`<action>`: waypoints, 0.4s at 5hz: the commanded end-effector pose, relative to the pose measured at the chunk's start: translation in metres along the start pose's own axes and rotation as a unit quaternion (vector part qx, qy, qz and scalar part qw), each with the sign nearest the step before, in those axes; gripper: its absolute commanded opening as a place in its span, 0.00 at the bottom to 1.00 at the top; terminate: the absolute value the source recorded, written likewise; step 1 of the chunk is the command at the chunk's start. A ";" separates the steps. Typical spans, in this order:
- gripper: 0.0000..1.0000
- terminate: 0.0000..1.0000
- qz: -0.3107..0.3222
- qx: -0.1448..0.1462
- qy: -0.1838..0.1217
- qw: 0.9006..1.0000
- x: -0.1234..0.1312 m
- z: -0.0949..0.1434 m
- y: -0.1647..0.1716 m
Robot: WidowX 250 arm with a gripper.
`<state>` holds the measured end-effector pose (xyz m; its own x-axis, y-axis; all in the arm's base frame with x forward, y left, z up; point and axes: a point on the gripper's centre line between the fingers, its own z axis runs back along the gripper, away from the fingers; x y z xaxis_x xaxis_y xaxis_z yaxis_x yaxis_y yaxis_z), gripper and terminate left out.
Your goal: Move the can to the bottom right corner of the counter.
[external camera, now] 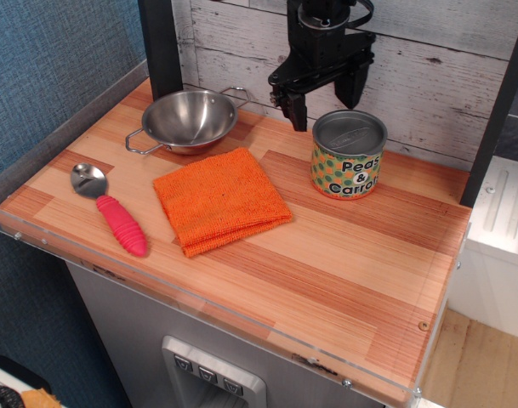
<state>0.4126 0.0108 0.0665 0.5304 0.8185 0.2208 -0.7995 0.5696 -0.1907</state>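
Striped wooden counter [344, 280] with a clear acrylic rim, whitewashed plank wall behind; the near right corner, where the can should end up, lies bare. Toward the left edge a pink-handled spoon [110, 208], mid-counter a folded orange cloth [219, 200], and near the back left corner a steel bowl [189, 120], all well apart from the likely path. The can [348, 154] stands upright near the back edge, right of centre, and the gripper [325, 95] hangs just above and behind it, jaws spread, nothing held, probably lining up a grasp from above.
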 end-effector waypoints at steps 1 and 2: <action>1.00 0.00 -0.060 0.004 -0.024 0.998 -0.011 0.012 -0.011; 1.00 0.00 -0.096 0.024 -0.032 0.995 -0.020 0.009 -0.011</action>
<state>0.4047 -0.0151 0.0574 0.6659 0.6882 0.2881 -0.7023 0.7085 -0.0694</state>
